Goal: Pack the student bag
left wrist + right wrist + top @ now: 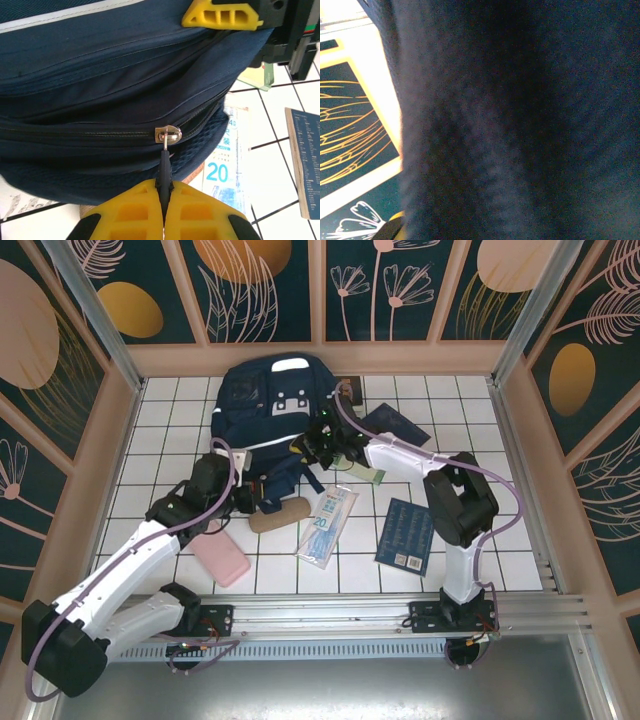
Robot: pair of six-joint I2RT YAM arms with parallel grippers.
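Note:
The student bag [272,400], navy with a white stripe, lies at the back middle of the tiled table. My left gripper [164,186] is at its near edge, yellow fingers shut on the black zip pull [165,170] that hangs from the metal slider [168,135]; the zip [75,134] to the left of the slider is closed. My right gripper [318,445] is at the bag's right edge, clamped on a fold of its fabric [520,125], which covers the right wrist view. One of its yellow fingers [222,15] rests on the bag's top fold.
Near the bag lie a brown case [280,515], a pink case [222,560], a clear packet marked 20 [328,520], a blue book [405,533], a green item [365,473] and a dark notebook [395,425]. Walls enclose the table.

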